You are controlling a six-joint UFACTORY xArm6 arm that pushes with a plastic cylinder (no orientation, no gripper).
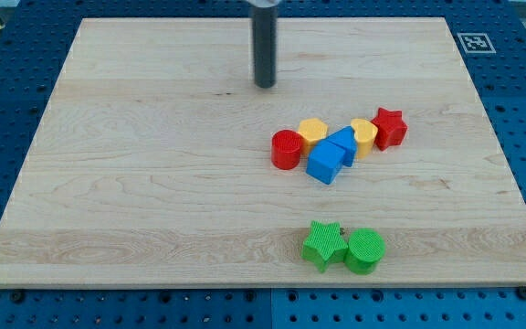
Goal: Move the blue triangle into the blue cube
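The blue cube [324, 163] lies right of the board's middle. The blue triangle [343, 143] sits against its upper right side, touching it. My tip [265, 85] is on the board toward the view's top, well up and left of both blue blocks and apart from every block.
A red cylinder [287, 149] lies left of the cube. A yellow block [313, 132] and a yellow heart [364, 135] sit behind the blue blocks. A red star [389, 127] is at the right end. A green star [324, 243] and green cylinder [364, 250] lie near the bottom edge.
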